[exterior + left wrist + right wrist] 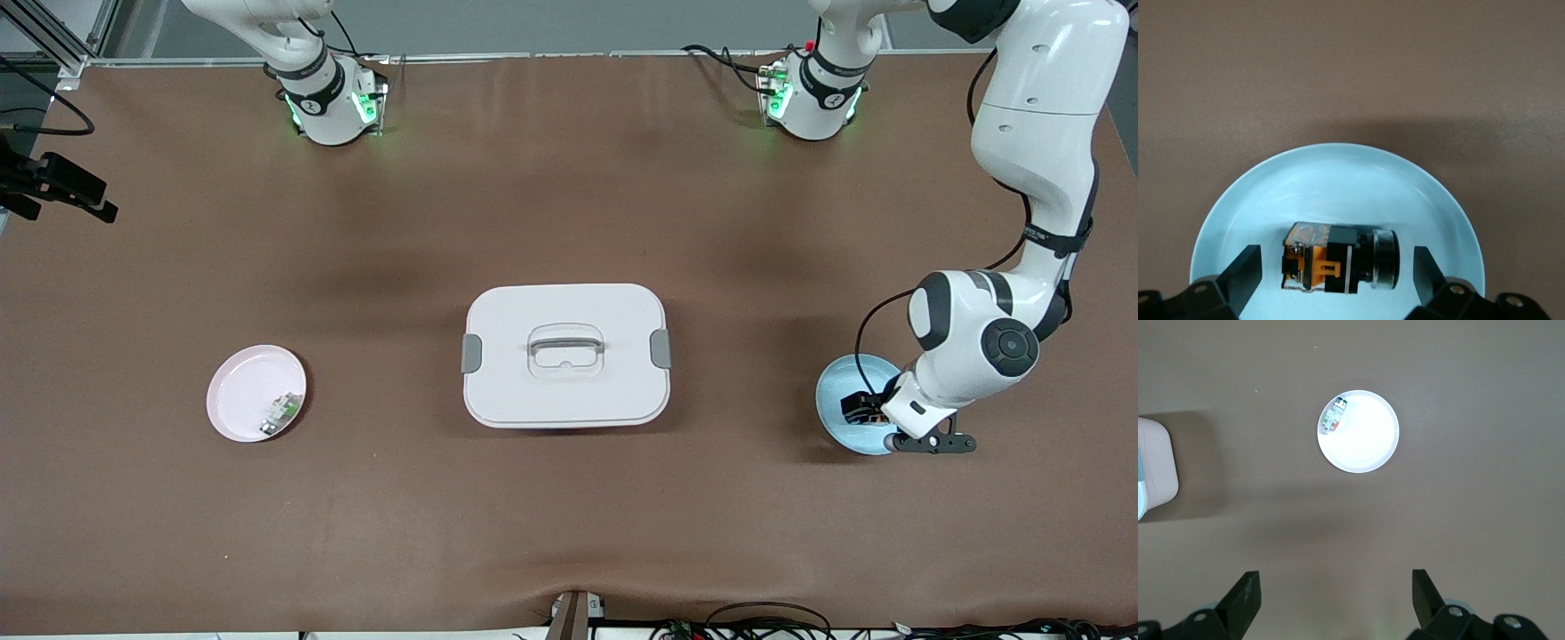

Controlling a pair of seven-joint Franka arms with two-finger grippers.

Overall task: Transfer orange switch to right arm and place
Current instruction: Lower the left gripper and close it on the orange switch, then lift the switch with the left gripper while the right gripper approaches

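The orange switch lies on its side in the light blue plate, which sits at the left arm's end of the table. My left gripper is open and low over the plate, one finger on each side of the switch and apart from it. In the front view the left gripper hides most of the switch. My right gripper is open and empty, high over bare table, and shows at the left edge of the front view. The right arm's base shows there too.
A pink plate at the right arm's end holds a small white-and-green part; both show in the right wrist view. A white lidded box with a handle stands mid-table between the plates.
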